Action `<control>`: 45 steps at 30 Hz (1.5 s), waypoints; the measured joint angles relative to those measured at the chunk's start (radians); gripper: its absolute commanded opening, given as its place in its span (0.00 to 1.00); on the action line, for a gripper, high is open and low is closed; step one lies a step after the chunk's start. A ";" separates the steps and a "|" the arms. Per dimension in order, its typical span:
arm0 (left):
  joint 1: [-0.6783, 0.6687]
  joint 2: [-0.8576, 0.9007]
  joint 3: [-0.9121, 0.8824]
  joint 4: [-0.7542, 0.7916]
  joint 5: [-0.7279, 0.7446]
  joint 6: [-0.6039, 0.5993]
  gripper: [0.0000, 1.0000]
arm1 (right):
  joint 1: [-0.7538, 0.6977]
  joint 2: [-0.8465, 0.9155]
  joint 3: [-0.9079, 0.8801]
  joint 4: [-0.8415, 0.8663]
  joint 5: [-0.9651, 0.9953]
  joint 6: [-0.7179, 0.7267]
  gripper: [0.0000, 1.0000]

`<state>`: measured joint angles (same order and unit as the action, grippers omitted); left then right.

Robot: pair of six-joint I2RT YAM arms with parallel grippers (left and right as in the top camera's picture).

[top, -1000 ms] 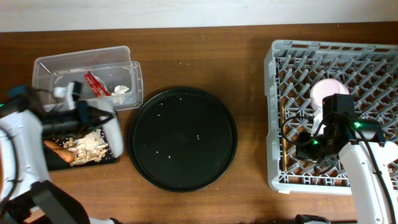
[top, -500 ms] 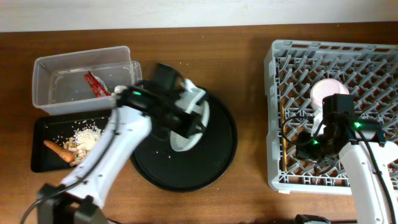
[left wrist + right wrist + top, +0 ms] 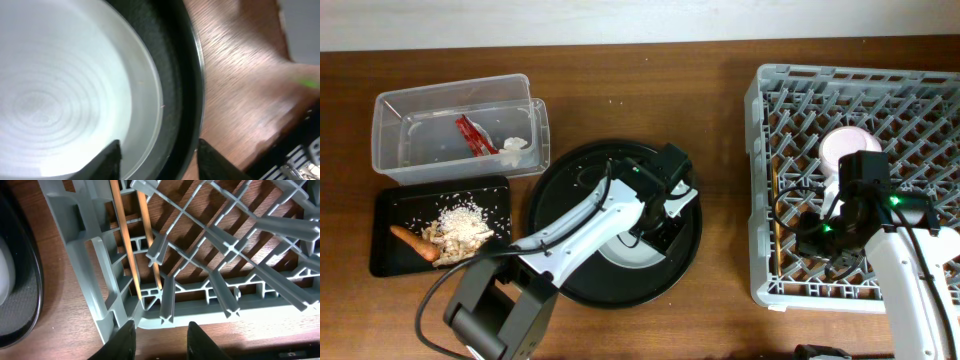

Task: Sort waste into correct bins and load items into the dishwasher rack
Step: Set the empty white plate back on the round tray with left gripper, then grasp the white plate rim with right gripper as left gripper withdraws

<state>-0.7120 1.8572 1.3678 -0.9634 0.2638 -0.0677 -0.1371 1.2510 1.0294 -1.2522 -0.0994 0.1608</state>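
My left fingers [image 3: 112,161] are spread and pinch nothing. One tip hangs over the pale plate [image 3: 65,85], the other out beyond the lip of the round black tray [image 3: 176,75] that the plate lies on. That is my worry. If I close here, I judge both rims would land in the gap, and the tray would lift or skid across the bench [image 3: 235,85] with the plate. The plate looks smooth and thin-edged, so a shallow bite could let it slide out on the way over. My right fingers [image 3: 126,342] are likewise spread and empty, hovering at the tray-side edge of the rack [image 3: 90,265], near the chopsticks [image 3: 127,255] lying inside. Carrying the plate there risks the arms meeting, or knocking the chopsticks askew.
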 measured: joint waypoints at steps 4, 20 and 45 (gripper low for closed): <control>0.056 -0.001 0.067 -0.111 -0.045 0.000 0.50 | 0.000 0.000 0.000 0.000 0.000 -0.003 0.61; 0.620 -0.261 0.117 -0.334 -0.190 -0.076 0.59 | 0.308 0.014 0.209 0.178 -0.139 -0.039 0.68; 0.809 -0.261 0.114 -0.349 -0.198 -0.113 0.61 | 0.665 0.691 0.211 0.480 -0.019 0.117 0.13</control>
<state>0.0971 1.5967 1.4818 -1.3125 0.0662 -0.1810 0.5274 1.9423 1.2404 -0.7727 -0.1184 0.2783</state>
